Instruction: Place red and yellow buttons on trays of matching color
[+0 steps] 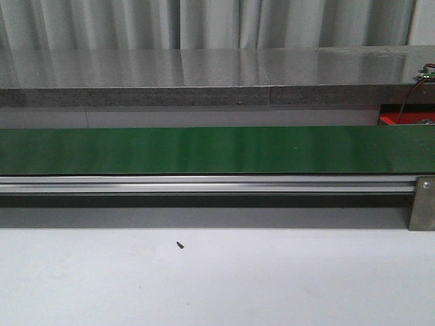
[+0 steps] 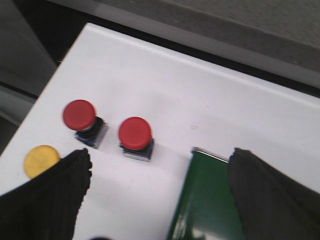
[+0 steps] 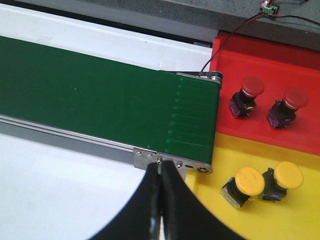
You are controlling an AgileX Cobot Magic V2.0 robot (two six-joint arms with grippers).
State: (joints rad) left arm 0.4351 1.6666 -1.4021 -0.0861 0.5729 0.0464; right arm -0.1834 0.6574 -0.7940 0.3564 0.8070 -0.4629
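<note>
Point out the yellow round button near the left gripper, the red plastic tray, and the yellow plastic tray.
yellow round button (image 2: 42, 160), left wrist view, cap top.
red plastic tray (image 3: 260, 55), right wrist view, bare floor.
yellow plastic tray (image 3: 280, 220), right wrist view, bare floor.

A green conveyor belt (image 1: 204, 151) crosses the white table (image 1: 217, 278), grey curtains (image 1: 204, 24) behind.

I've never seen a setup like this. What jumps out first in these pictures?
The long green conveyor belt runs across the table. At one end sit a red tray holding two red buttons and a yellow tray holding two yellow ones. At the other end, two more red buttons and a yellow button wait on the white table.
</note>
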